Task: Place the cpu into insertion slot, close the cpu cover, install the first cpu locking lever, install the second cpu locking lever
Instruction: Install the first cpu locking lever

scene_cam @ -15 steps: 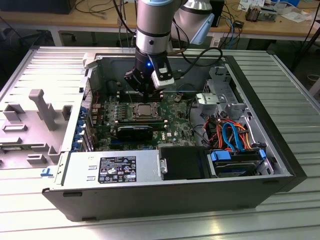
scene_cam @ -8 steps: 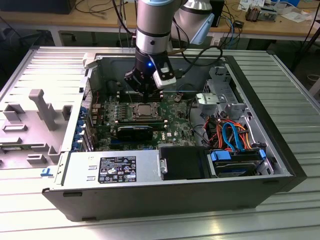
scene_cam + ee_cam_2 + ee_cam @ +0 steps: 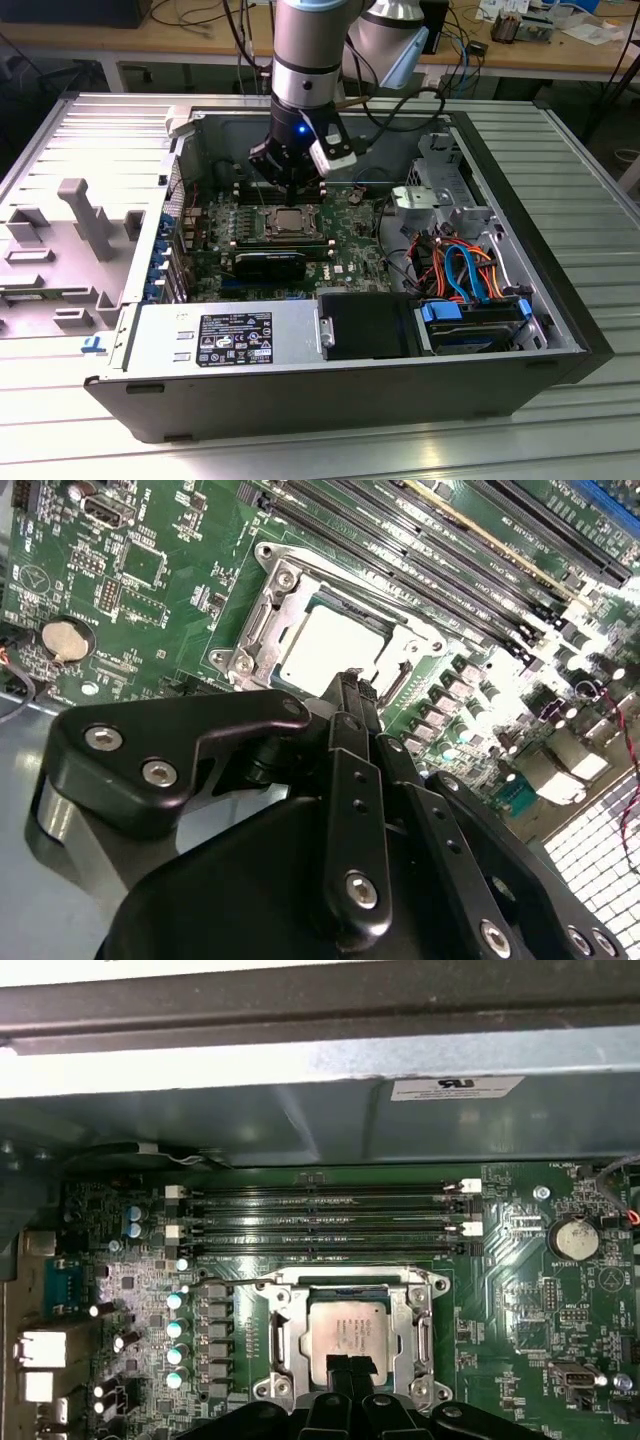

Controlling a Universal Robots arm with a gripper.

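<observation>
Ribbed grey metal surface [image 3: 590, 200] carries an open computer case [image 3: 300, 400] lying on its side, with wooden desks [image 3: 120, 45] and cables behind; a green circuit board [image 3: 520, 1290] faces up inside. The cpu [image 3: 345, 1330] sits in the insertion slot [image 3: 352, 1278], the cpu cover [image 3: 412, 1332] flat around it. Gripper [image 3: 347, 1368] hangs just over the cpu's edge, jaws closed together on nothing; contact cannot be told.
</observation>
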